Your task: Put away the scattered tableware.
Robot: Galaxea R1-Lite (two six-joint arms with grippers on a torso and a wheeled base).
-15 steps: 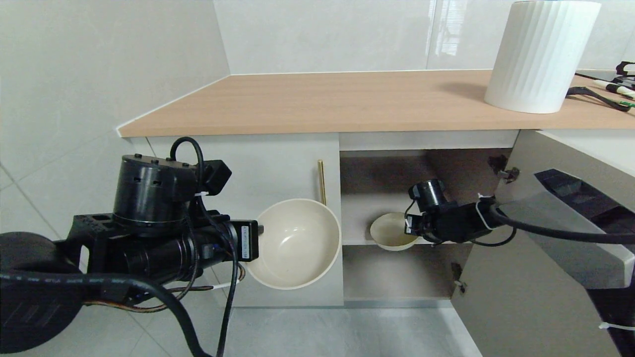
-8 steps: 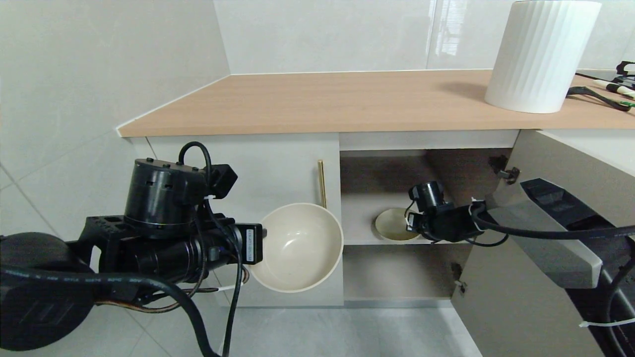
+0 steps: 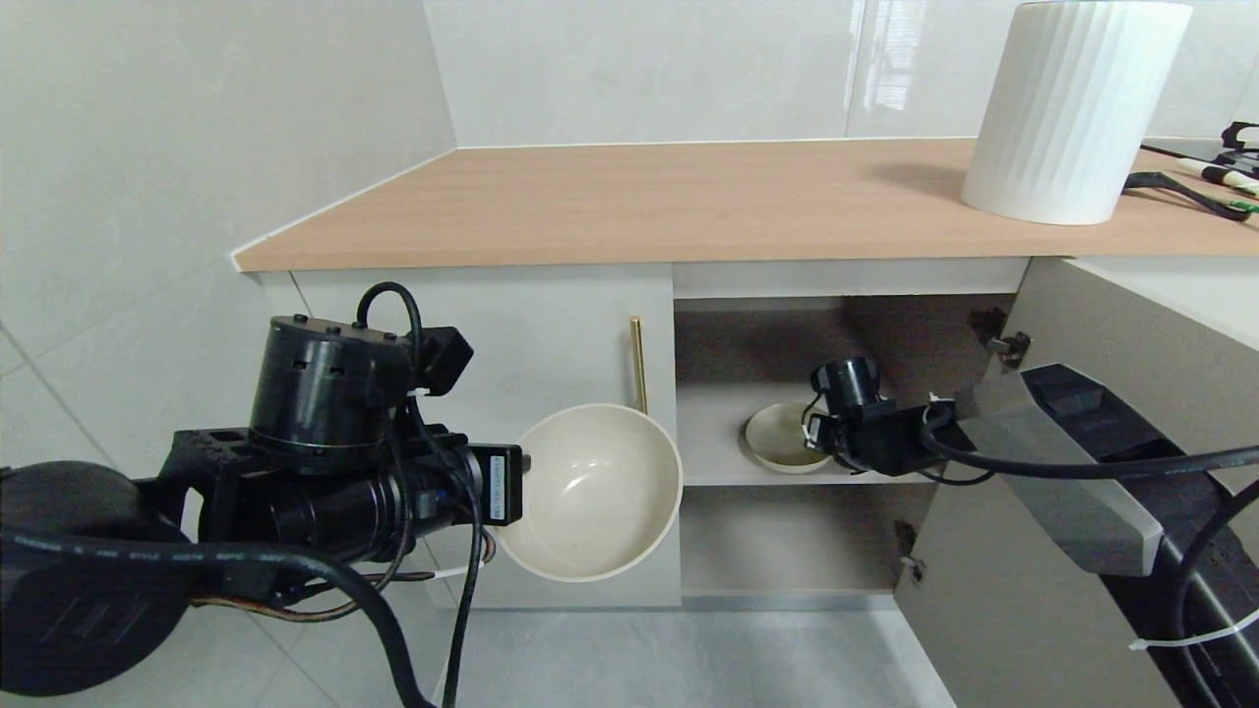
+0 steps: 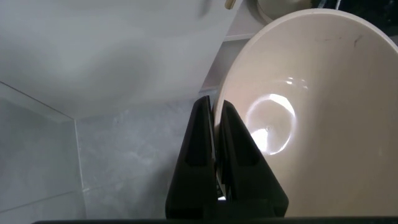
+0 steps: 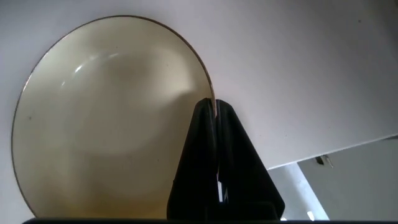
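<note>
- Pale tiled wall [image 3: 629, 69] backs a wooden countertop [image 3: 639, 206], which runs above both pincers. Under it stands a cabinet [image 3: 846, 280].
- On the countertop, well above the right pincer [image 3: 821, 442] and off to its right, stands a ribbed white canister [image 3: 1072, 108]. Dark utensils [image 3: 1200, 182] lie just beyond it.
- Left pincer [image 3: 516, 482]: its two fingers are pressed narrow on the rim of a cream bowl [image 3: 600, 492]. The left wrist view shows the rim caught between them [image 4: 215, 109].
- The cream bowl [image 4: 311, 112] juts out ahead of the left pincer, roughly level with its hollow facing up, held in the air above the grey floor [image 3: 689, 659].
- Just behind the bowl, past the left pincer, is the cabinet's closed door [image 3: 551, 334], with a brass handle [image 3: 636, 362] rising above the bowl's rim.
- The right pincer reaches into the open half of the cabinet, its fingers closed narrow [image 5: 214, 109] on the rim of a small dish [image 3: 777, 436].
- That small dish [image 5: 106, 118] lies flat ahead of the right pincer, hollow side up, at the front of the shelf [image 3: 718, 433]. Whether it rests on the shelf or hangs just over it cannot be told.
- The open door [image 3: 984, 590] stands to the right of the right pincer and below it.
</note>
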